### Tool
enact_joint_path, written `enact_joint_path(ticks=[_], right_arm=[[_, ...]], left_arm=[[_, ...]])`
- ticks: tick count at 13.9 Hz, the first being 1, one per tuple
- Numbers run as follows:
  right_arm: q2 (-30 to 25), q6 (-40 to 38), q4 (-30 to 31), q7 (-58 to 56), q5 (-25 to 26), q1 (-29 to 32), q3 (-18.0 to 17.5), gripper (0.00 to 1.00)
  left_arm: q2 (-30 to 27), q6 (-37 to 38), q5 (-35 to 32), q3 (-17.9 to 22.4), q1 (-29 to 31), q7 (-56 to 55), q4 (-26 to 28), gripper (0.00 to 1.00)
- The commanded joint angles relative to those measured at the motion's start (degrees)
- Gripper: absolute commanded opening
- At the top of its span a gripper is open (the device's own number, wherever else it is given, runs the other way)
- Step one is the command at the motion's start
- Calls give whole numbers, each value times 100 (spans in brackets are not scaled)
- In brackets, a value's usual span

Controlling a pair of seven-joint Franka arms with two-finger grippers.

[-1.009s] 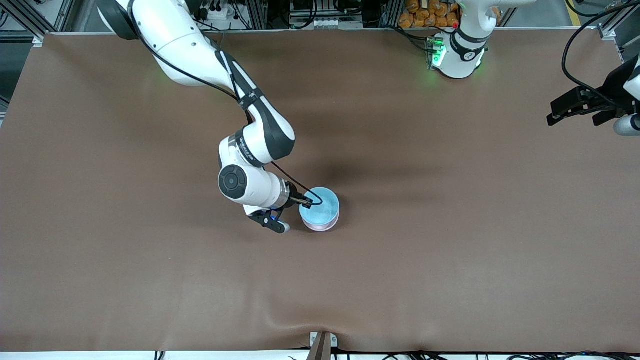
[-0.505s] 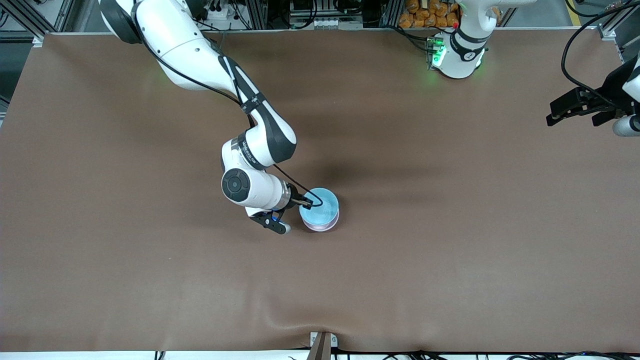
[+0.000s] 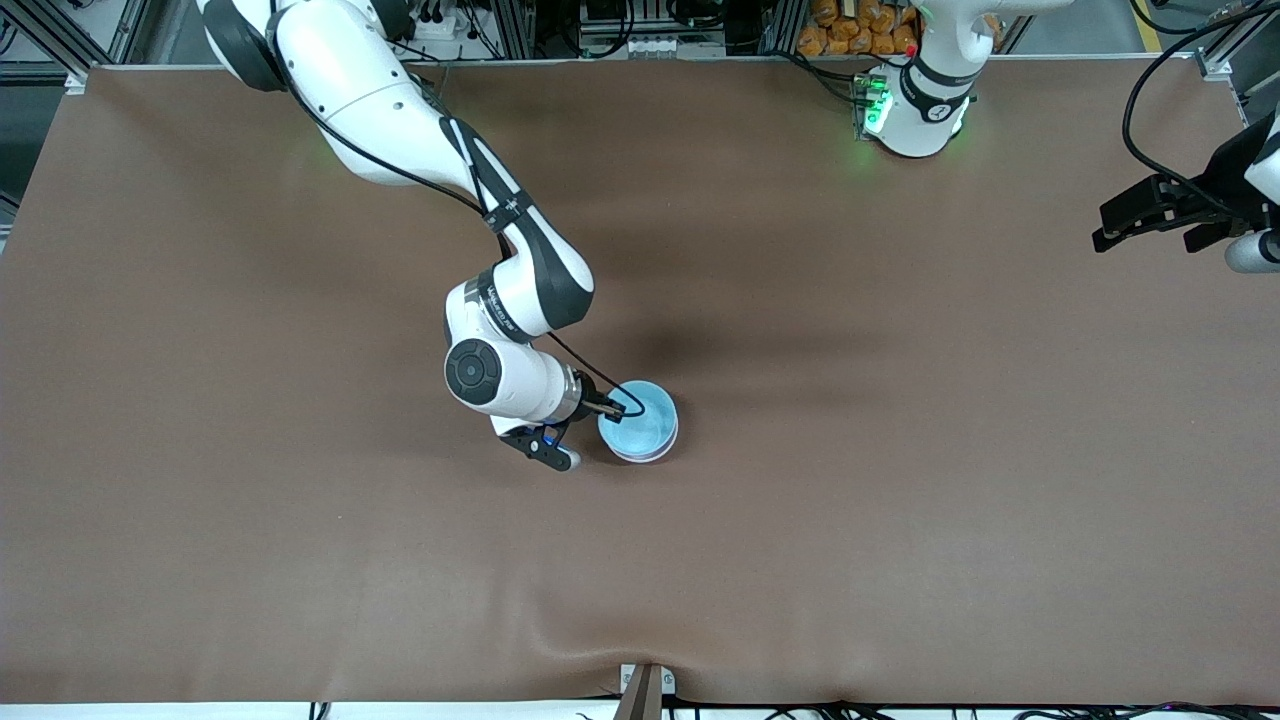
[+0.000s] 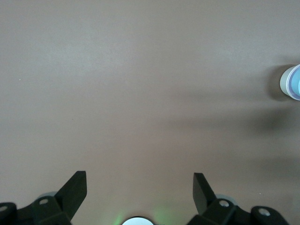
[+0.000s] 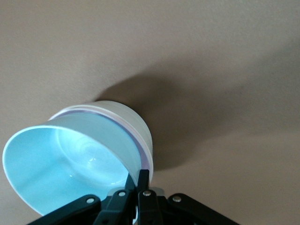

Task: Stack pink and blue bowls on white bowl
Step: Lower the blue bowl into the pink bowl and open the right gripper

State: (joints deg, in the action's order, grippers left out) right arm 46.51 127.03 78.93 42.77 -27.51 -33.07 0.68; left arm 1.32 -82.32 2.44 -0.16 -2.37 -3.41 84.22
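The light blue bowl [image 3: 640, 422] sits nested at the top of a stack near the table's middle. In the right wrist view the blue bowl [image 5: 61, 159] lies inside the pink bowl [image 5: 146, 157], which shows only as a thin rim band, and both sit in the white bowl [image 5: 124, 117]. In the front view the white bowl [image 3: 648, 456] shows as a pale edge under the blue one. My right gripper [image 3: 612, 405] is shut on the blue bowl's rim, one finger inside and one outside [image 5: 140, 180]. My left gripper [image 3: 1106, 228] waits open and empty over the left arm's end of the table [image 4: 139, 180].
The brown table cover [image 3: 900, 500] is bare around the stack. The stack also shows far off in the left wrist view [image 4: 291, 82]. A small bracket [image 3: 645, 685] sits at the table edge nearest the front camera.
The blue bowl has sunk lower into the stack, so the pink rim under it shows less. My right arm's wrist has shifted slightly. The left arm has not moved.
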Motion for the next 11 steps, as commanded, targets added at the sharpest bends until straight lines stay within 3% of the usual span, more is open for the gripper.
enact_joint_path(ticks=[1,2,6,11], right_arm=[[78,68,-141,179,88,-112,55,71],[69,50,-141,214,88,-94,55,100],[-45,-73,-141,223,79,46,73,100],[-720,-1045,-132,-390,413,581,266,100]], left_arm=[[-9,-4,55,-11,9,68,-20,100],[-9,-4,55,-11,18,69,-20,100],[-131,5,64,-19,18,-19,42,100],[-333,-21,64,-54,35,-37,331,100]])
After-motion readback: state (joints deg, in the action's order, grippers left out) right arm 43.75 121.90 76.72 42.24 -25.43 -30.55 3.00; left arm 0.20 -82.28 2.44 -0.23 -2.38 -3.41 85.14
